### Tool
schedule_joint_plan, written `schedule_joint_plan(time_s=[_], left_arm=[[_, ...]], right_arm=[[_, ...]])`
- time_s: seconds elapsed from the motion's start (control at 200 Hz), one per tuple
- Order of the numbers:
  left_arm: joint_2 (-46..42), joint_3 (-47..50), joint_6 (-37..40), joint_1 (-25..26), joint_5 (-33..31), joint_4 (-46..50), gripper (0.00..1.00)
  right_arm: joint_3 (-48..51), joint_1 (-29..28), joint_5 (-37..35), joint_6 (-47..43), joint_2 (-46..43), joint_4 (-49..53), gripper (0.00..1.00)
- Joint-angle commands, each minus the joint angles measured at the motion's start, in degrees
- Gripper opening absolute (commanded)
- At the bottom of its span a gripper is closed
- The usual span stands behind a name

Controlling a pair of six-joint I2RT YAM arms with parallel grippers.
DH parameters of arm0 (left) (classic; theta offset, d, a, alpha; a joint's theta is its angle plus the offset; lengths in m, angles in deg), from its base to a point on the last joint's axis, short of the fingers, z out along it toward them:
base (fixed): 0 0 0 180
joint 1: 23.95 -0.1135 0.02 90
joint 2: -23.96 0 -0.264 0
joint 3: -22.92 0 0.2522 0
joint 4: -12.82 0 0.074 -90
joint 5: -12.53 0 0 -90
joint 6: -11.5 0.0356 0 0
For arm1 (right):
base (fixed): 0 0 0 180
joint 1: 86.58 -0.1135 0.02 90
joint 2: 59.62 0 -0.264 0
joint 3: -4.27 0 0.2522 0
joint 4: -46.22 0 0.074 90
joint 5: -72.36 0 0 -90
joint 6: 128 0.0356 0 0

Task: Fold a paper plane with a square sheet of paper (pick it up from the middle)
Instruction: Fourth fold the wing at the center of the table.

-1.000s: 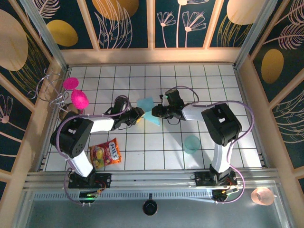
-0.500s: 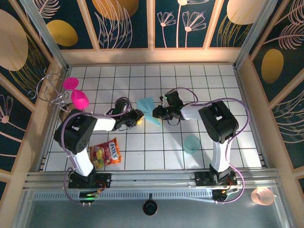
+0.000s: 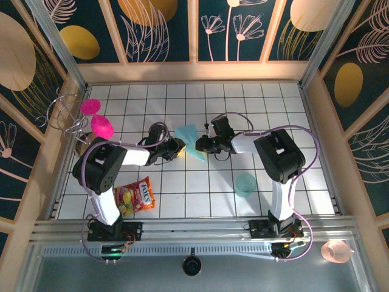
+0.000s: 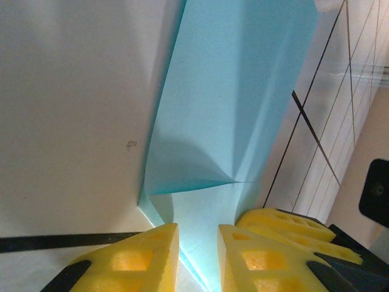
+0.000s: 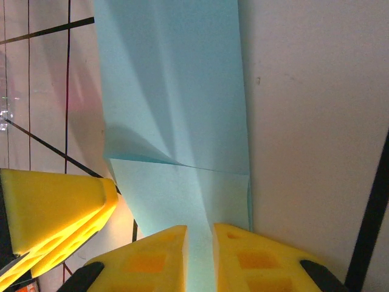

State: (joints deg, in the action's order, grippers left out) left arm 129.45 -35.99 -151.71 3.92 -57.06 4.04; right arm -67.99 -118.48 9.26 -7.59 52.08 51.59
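A candy bag lies at lower left and a teal cup stands at lower right. At mid-frame the left gripper and right gripper face each other, each with its fingers narrowed over the folded light-blue paper sheet between them.

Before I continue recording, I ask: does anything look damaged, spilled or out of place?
Nothing looks spilled or torn. The square sheet of paper is creased, lying under the left tool and right tool. The candy bag lies askew to the tiles.

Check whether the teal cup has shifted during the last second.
No. The teal cup sits against the same grid lines of the table as before.
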Motion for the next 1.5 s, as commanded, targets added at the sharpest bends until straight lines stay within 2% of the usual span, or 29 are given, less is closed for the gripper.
schedule_joint_plan(time_s=[0.0,0.27,0.42,0.601,0.726,1.071,1.161,1.347,1.497], left_arm=[[1.1,-1.6,-1.6,0.1,-0.1,-0.4,0.23],[-1.0,-2.2,-0.5,0.1,-5.9,7.8,0.28],[-1.6,-1.0,-1.4,0.1,-7.3,7.3,0.27],[-1.2,-0.8,-1.8,0.2,-6.7,5.9,0.27],[-0.3,-1.6,-1.3,0.2,-4.0,3.6,0.24],[-0.6,-1.5,-1.9,-0.1,1.1,-3.2,0.27],[-0.6,-1.9,-1.6,-0.3,-0.1,0.2,0.28],[-1.4,-3.1,1.5,-0.4,-6.4,11.8,0.29],[-1.9,-4.1,2.8,-0.4,-7.6,14.5,0.31]], right_arm=[[-0.1,0.2,-0.6,-0.2,1.6,1.7,0.19],[0.0,0.2,-0.7,-0.2,1.9,1.8,0.19],[-0.2,0.2,-0.7,-0.2,2.3,1.9,0.19],[-0.3,0.2,-0.5,-0.2,2.7,1.8,0.19],[-0.4,0.2,-0.5,-0.3,2.9,2.0,0.19],[-0.2,0.3,-0.5,-0.3,3.0,1.9,0.19],[-0.2,0.2,-0.6,-0.4,3.0,2.0,0.19],[0.0,0.2,-1.4,-0.3,3.0,2.3,0.19],[0.8,0.2,0.7,0.7,2.7,0.6,0.19]])
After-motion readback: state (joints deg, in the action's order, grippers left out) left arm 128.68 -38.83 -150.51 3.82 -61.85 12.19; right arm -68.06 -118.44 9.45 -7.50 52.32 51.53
